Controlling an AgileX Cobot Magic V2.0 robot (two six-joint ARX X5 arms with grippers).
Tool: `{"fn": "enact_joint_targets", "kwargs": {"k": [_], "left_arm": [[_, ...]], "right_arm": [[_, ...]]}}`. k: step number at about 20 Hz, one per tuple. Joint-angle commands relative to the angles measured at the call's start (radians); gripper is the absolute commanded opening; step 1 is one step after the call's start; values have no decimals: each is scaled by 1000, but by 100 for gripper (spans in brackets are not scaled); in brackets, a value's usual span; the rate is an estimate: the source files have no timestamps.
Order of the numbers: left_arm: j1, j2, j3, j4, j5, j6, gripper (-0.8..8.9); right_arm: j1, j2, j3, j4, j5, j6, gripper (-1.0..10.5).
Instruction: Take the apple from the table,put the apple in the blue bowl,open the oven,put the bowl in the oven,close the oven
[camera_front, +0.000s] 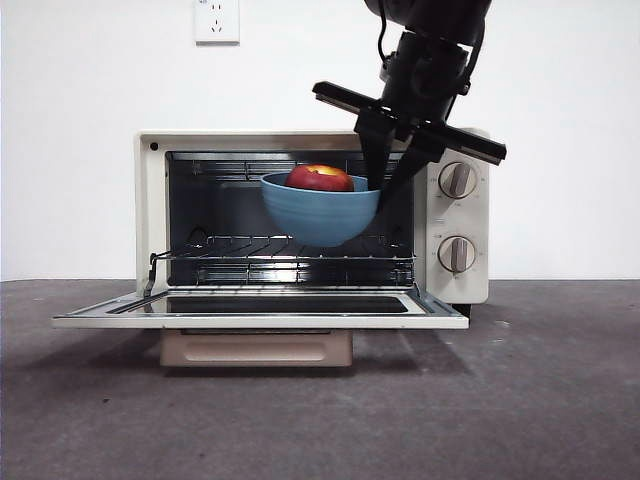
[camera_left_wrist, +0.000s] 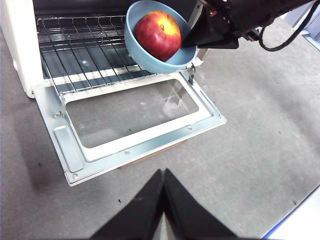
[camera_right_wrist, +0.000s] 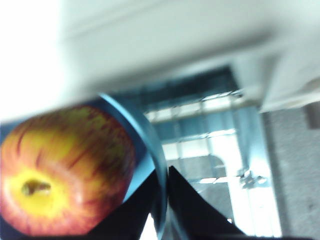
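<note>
White wall (camera_front: 80, 150), wall socket (camera_front: 216, 20) high up.

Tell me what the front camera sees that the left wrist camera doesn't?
Only the front view shows the oven's two knobs, the wall socket, and that the blue bowl hangs in the air above the rack. Only the left wrist view shows the left gripper, shut and away from the oven, and the glass window in the open door from above. Both show the apple inside the bowl, the right gripper pinching the bowl's rim, and the table.
</note>
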Motion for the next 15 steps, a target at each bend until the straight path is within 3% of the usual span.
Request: {"fn": "enact_joint_targets", "kwargs": {"k": [1,10,15], "left_arm": [[-5,6,7,10,4,9,7],[-5,6,7,11,4,9,7],[-5,6,7,8,4,8,7]], "right_arm": [[-5,21,31,18,9,17,3],[-13,28,31,25,51,14,10],[-11,28,31,24,51,6,114]]}}
